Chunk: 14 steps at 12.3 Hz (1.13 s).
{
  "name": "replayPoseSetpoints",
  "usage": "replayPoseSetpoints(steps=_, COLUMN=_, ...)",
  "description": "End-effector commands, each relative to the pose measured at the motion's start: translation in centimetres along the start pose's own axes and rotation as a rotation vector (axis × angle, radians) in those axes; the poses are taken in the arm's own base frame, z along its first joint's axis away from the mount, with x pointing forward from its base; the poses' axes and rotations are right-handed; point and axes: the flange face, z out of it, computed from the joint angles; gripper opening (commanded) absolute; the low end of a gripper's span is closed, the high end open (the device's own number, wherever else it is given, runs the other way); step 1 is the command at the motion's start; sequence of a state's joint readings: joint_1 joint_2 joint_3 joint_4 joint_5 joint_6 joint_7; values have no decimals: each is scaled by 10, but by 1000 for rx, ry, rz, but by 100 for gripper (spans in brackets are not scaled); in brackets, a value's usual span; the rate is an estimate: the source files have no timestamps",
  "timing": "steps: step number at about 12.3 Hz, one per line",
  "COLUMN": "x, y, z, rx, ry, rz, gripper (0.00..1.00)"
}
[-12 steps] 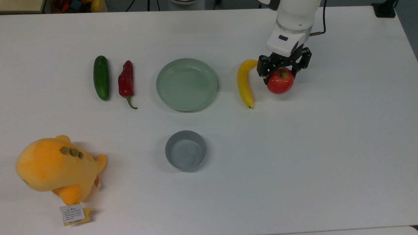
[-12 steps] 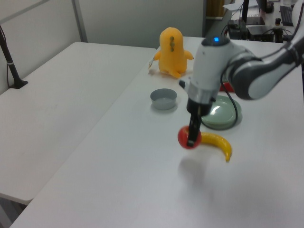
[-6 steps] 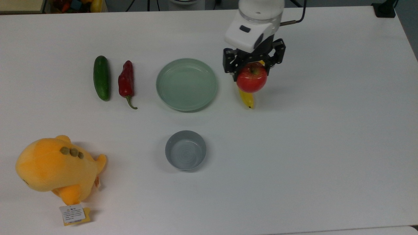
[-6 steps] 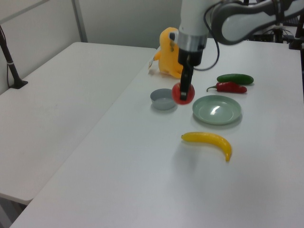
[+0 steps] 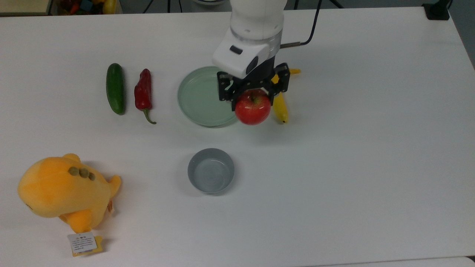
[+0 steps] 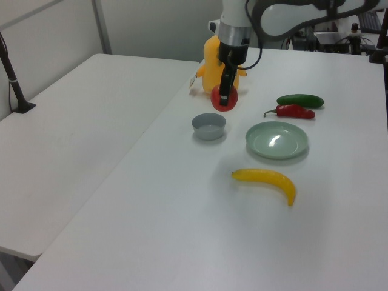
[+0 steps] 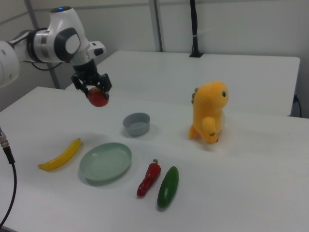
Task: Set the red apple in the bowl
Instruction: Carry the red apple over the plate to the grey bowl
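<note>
The red apple (image 5: 253, 108) (image 6: 223, 100) (image 7: 98, 97) hangs well above the table, with my gripper (image 5: 253, 92) (image 6: 225, 94) (image 7: 95, 90) shut on its top half. In the top view it overlaps the right rim of the pale green plate (image 5: 202, 96), with the banana just to its right. The small grey bowl (image 5: 210, 170) (image 6: 208, 126) (image 7: 136, 123) stands open and holds nothing, lower in the top view and slightly left of the apple. The arm's white wrist hides the plate's upper right part in the top view.
A yellow banana (image 5: 281, 106) (image 6: 267, 180) lies beside the green plate (image 6: 276, 139) (image 7: 105, 161). A red chili pepper (image 5: 143, 91) and a green cucumber (image 5: 115, 87) lie at the top view's left. An orange plush toy (image 5: 63, 191) (image 7: 208, 111) sits at the top view's lower left.
My gripper has carried the apple leftward in the top view, from beside the banana, over it, to the plate's right rim, and higher off the table. Nothing else moved.
</note>
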State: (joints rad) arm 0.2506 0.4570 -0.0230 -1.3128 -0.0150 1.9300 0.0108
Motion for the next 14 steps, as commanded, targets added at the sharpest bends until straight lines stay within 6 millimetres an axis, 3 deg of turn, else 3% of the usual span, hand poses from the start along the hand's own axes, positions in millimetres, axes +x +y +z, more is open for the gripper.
replayPoseSetpoints(steps=1, x=24, y=21, z=23, rx=-18, ry=33, rz=-34, gripper=1)
replayPoseSetpoints(steps=7, x=41, y=58, z=69, rx=-50, ry=159, rz=9, gripper=1)
replayPoseSetpoints(steps=10, x=40, y=82, z=96, rx=-65, ry=188, rz=36, gripper=1)
replayPoseSetpoints(steps=14, x=36, y=84, z=120, rx=-69, ry=174, rz=34, gripper=3)
